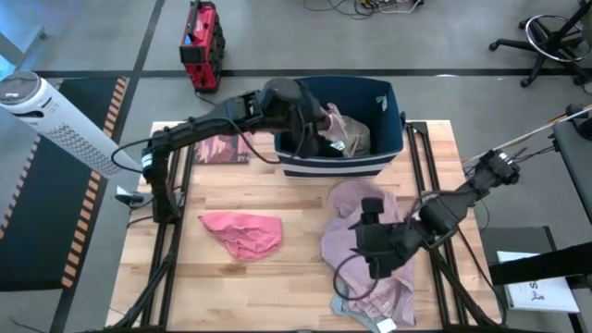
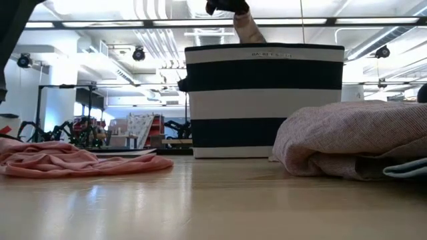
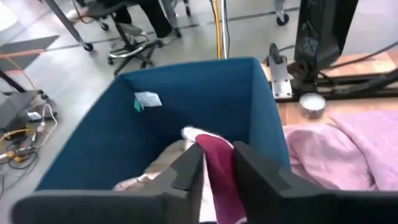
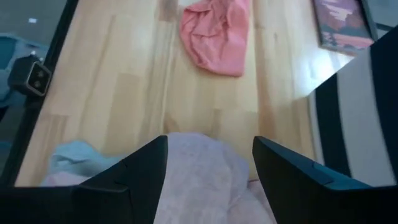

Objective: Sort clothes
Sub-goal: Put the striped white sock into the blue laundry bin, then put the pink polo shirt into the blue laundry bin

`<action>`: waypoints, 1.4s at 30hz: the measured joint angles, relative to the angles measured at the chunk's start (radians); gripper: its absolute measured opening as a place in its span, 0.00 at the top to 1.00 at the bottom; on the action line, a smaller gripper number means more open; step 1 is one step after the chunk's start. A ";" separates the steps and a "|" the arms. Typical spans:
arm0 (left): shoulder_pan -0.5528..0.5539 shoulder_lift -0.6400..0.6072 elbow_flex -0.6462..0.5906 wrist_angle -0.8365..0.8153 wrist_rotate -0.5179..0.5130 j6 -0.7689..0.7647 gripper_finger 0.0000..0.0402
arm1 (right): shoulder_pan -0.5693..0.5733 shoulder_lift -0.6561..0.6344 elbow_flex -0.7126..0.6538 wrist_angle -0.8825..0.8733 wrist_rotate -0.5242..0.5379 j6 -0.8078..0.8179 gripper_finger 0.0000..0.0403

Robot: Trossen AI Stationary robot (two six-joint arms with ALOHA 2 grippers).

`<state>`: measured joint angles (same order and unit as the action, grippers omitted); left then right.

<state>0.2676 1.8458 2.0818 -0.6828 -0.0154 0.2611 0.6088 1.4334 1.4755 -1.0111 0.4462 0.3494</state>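
My left gripper (image 1: 313,118) is above the blue bin (image 1: 393,120), which is striped on its outside (image 2: 263,100). It is shut on a maroon garment (image 3: 217,165). Beige (image 1: 351,137) and black (image 1: 319,145) pieces lie in the bin. My right gripper (image 1: 370,233) is open, over the large mauve-pink garment (image 1: 356,208). Its fingers are over the cloth (image 4: 199,174). A pink garment (image 1: 242,233) lies spread on the table at the left. A small teal piece (image 1: 363,316) lies by the near edge. My left gripper pinches the maroon garment's bunched upper part (image 3: 214,155) between its two fingers, coming from above and pointing more sideways than down over the bin. The cloth hangs below the fingers, with a paler part (image 3: 194,134) beside it. My right gripper: I cannot tell whether its fingers touch the mauve-pink cloth.
A flat dark-red booklet (image 1: 225,148) lies on the table left of the bin. Bare wood (image 1: 277,190) lies between the bin and the pink garment. Black frame rails (image 1: 171,199) run along the table's left and right sides. A red tool case (image 1: 201,42) stands on the floor beyond.
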 joint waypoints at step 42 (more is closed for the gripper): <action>-0.323 -0.790 -1.251 0.800 -0.039 -0.171 0.35 | -0.197 0.065 -0.486 0.227 -0.239 0.228 0.19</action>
<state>-0.0552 1.0555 0.8310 0.1174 -0.0540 0.0903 0.4120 1.4983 0.9894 -0.7842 0.2069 0.5771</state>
